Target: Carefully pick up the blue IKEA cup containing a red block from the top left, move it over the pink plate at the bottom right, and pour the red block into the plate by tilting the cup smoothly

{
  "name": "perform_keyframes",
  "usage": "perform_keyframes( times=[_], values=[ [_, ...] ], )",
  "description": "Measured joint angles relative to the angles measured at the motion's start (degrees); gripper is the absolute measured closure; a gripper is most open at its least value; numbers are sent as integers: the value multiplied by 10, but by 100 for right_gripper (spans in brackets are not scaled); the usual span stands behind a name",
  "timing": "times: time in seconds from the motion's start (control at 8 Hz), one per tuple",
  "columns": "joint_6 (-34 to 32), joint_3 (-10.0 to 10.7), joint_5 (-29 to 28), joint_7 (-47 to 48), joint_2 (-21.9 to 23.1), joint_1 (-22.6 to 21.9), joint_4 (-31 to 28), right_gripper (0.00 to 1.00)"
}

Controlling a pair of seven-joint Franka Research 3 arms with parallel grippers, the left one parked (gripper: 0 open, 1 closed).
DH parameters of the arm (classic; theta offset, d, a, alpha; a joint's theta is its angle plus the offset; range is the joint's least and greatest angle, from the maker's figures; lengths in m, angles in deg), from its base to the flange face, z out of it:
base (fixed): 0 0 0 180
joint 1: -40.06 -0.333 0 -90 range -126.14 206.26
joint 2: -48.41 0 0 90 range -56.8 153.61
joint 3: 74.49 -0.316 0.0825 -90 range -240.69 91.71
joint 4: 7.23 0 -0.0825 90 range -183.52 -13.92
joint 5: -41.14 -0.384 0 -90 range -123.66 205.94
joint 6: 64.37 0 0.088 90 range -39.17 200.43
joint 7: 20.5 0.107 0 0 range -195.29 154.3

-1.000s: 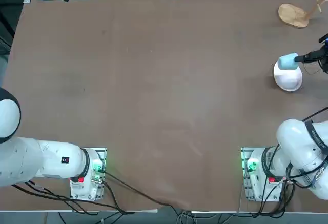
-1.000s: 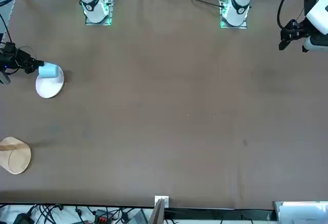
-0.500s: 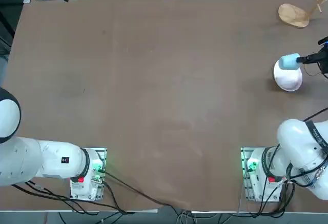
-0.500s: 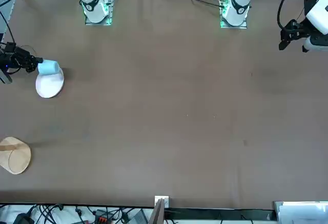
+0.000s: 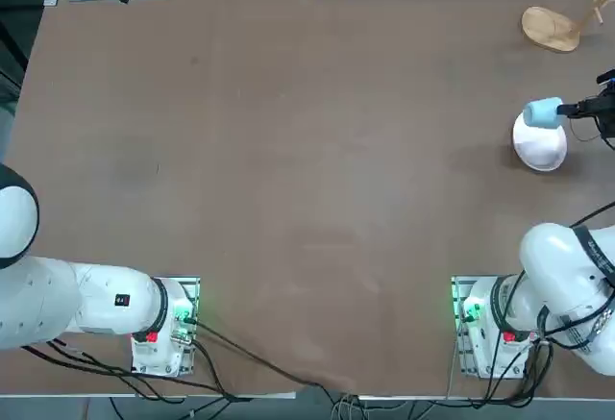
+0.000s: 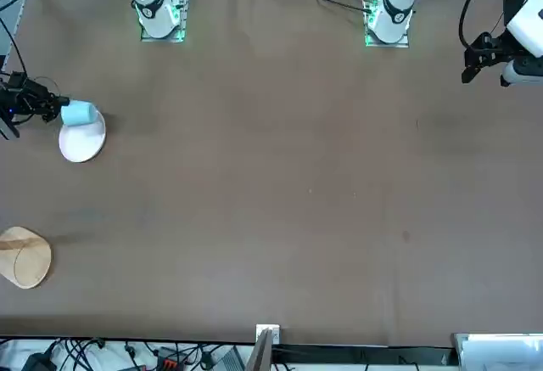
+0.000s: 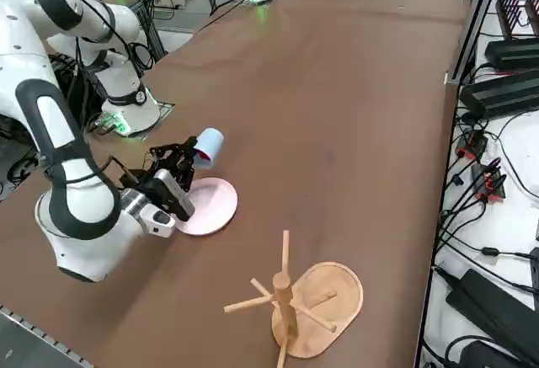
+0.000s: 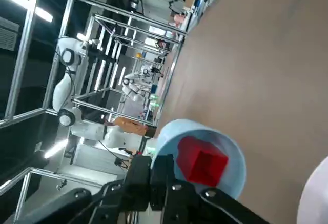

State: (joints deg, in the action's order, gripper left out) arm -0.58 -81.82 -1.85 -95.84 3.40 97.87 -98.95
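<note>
Blue IKEA cup (image 7: 207, 146): smooth light-blue plastic tumbler, slightly tapered, no handle. It is lying tipped on its side in the air, mouth pointing back toward the arm, over the far edge of the pink plate (image 7: 212, 208) near the table's right edge. In the top view the cup (image 5: 542, 112) is overlapping the plate's rim (image 5: 540, 154); in the front view the cup (image 6: 78, 114) is sitting just above the plate (image 6: 83, 144).

Red block (image 8: 201, 161): small bright red cube with crisp edges, resting inside the tilted cup (image 8: 226, 149) close to its open mouth, seen clearly only from the wrist camera.

Pink plate: small, round, very pale, glossy, with a shallow rim, lying flat on the table; nothing is showing on it.

Right gripper (image 7: 184, 160): black two-finger hand, reaching level from the table's edge, fingers squeezed tight on the cup's rim, one finger inside the mouth and one outside. The cup is projecting beyond the fingertips (image 8: 163, 168), toward the table's middle.

Table (image 5: 307, 170): broad, matte brown, faintly scuffed surface.

Wooden stand (image 7: 296, 297): tan oval base with an upright post and slanting pegs, standing well apart from the plate, near the table's corner.
</note>
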Motion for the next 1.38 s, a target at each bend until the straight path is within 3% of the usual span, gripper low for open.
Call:
perform_keyframes(
  times=[1.38],
  values=[
    [-61,0,-25,-24,-73,15,49,98]
  ],
)
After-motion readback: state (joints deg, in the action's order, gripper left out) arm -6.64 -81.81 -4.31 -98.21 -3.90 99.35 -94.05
